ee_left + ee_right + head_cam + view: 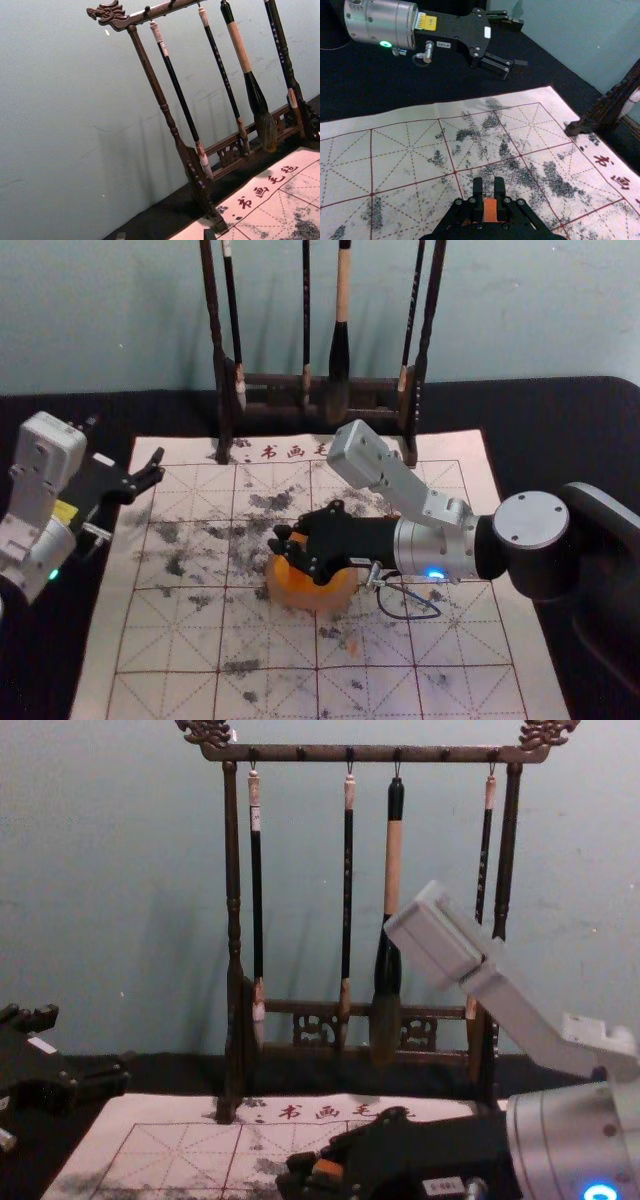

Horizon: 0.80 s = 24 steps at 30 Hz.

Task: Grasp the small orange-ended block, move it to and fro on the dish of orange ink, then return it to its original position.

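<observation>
My right gripper (pixel 281 548) reaches in over the dish of orange ink (pixel 325 600), hiding part of it in the head view. In the right wrist view, that gripper (pixel 488 187) is shut on the small orange-ended block (pixel 490 209), whose orange face shows between the fingers. The chest view also has the block (pixel 327 1168) at the right gripper (pixel 290 1178). Whether the block touches the dish, I cannot tell. My left gripper (pixel 152 477) is parked at the mat's upper left with its fingers apart; the left wrist view catches its tips (pixel 165 235) at the bottom edge.
A gridded, ink-stained calligraphy mat (pixel 170 640) lies under the dish on a black-covered table (pixel 580 430). Behind it stands a dark wooden rack (pixel 232 920) with several hanging brushes, including a thick one (pixel 393 870). The wall (pixel 120 870) rises behind the rack.
</observation>
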Each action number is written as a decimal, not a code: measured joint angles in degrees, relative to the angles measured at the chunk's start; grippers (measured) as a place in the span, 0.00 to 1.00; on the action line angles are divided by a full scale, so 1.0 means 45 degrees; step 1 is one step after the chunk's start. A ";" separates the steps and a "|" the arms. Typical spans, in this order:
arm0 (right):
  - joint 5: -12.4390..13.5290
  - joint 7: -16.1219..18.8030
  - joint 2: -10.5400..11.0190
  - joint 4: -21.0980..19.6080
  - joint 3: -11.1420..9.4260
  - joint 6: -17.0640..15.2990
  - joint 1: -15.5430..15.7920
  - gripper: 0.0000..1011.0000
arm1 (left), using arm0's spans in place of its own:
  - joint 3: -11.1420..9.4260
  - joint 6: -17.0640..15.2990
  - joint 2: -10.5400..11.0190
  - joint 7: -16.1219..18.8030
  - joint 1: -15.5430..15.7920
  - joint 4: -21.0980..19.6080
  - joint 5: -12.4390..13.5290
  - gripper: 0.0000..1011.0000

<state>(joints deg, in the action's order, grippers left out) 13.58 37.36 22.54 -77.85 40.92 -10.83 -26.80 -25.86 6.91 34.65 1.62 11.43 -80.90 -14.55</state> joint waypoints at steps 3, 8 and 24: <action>-0.0025 -0.0074 -0.0126 0.0169 0.0007 -0.0016 -0.0082 0.11 | 0.0000 0.0000 0.0000 0.0000 0.0000 0.0000 0.0000 0.99; -0.0079 -0.0188 -0.0263 0.0398 -0.0001 -0.0021 -0.0177 0.11 | 0.0000 0.0000 0.0000 0.0000 0.0000 0.0000 0.0000 0.99; -0.0218 -0.0346 -0.0191 0.0548 -0.0285 0.0024 -0.0230 0.11 | 0.0000 0.0000 0.0000 0.0000 0.0000 0.0000 -0.0001 0.99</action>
<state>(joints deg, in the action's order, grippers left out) 12.60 35.80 21.68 -75.38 39.64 -10.72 -27.83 -25.86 6.91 34.65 1.62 11.43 -80.90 -14.55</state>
